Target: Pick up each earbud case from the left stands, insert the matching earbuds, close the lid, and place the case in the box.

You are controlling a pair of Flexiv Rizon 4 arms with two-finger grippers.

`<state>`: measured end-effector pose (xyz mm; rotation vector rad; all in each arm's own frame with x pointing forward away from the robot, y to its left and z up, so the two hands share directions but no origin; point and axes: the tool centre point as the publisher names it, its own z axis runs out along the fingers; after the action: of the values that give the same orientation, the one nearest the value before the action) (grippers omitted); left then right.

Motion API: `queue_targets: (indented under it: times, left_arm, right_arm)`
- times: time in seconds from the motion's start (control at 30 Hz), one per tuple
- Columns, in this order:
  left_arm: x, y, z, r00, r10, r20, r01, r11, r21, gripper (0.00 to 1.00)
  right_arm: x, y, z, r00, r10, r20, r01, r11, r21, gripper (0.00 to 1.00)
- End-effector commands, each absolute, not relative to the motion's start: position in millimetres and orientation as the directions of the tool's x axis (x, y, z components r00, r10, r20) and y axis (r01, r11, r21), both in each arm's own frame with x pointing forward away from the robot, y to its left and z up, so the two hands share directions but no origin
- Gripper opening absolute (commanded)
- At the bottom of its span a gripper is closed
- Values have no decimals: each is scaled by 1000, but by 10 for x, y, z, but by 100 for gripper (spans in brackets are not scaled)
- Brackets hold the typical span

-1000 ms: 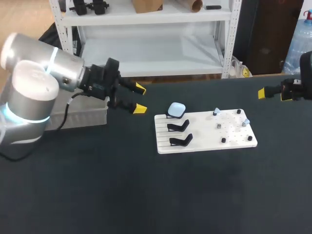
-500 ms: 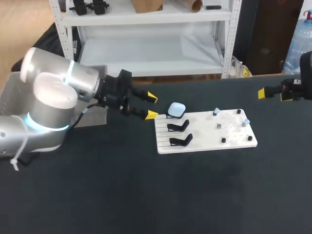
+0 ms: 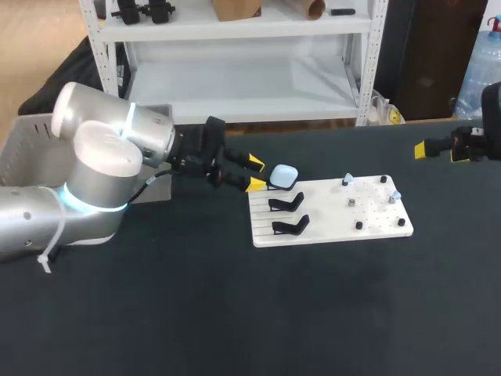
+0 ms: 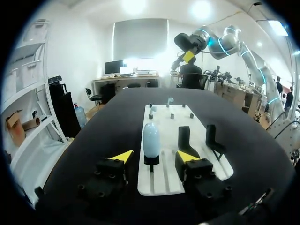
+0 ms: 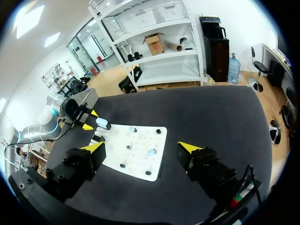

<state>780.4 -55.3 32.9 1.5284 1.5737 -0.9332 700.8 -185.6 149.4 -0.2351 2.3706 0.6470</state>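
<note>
The step in hand looks like the first pick. The left gripper (image 3: 254,173) stands at the ten o'clock corner of the white board (image 3: 329,225). Its yellow-tipped fingers are partly open and sit level with the pale blue earbud case (image 3: 283,175).

The case rests closed and on edge on the rearmost stand, at the board's eleven o'clock. In the left wrist view it is straight ahead of the gripper, in line with the gap between the tips but beyond them, so nothing is gripped yet. The two black stands (image 3: 286,203) at the board's nine and seven o'clock are bare.

The earbuds (image 3: 347,180) are small pale pieces among the pegs on the board's one-to-three o'clock part, too small to match to a case from here. The right gripper (image 5: 141,147) hangs at the table's two o'clock edge, well apart from the board, with its claw wide and empty. The grey box (image 3: 27,141) sits off the table's ten o'clock side, behind the left arm.

The next move probably calls for a short advance toward three o'clock, until the tips flank the case. The gripper would then close squarely across the narrow width the case presents to it. The shell looks smooth and rounded, so an off-centre pinch could squirt it out. The lift should likely go straight up out of the stand's cradle, so that the board is not dragged along.
</note>
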Motion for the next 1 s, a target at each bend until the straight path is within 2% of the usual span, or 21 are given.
queue_targets:
  times: [0.03, 0.23, 0.47, 1.0]
  left_arm:
    - [7899, -621, 304, -10, 462, -887, 1000, 8, -7, 50]
    - [7931, -676, 286, 8, 465, -885, 1000, 0, 9, 47]
    - [7957, -734, 251, 9, 470, -883, 1000, -2, 9, 49]
    - [7931, -856, 180, 18, 474, -880, 1000, -24, 8, 46]
  right_arm:
    - [7011, -1863, 1496, -767, -1, -642, -328, 860, 390, 100]
    - [7011, -1863, 1496, -767, -1, -642, -328, 860, 390, 100]
    - [7011, -1863, 1496, -767, -1, -642, -328, 860, 390, 100]
    - [7011, -1863, 1496, -767, -1, -642, -328, 860, 390, 100]
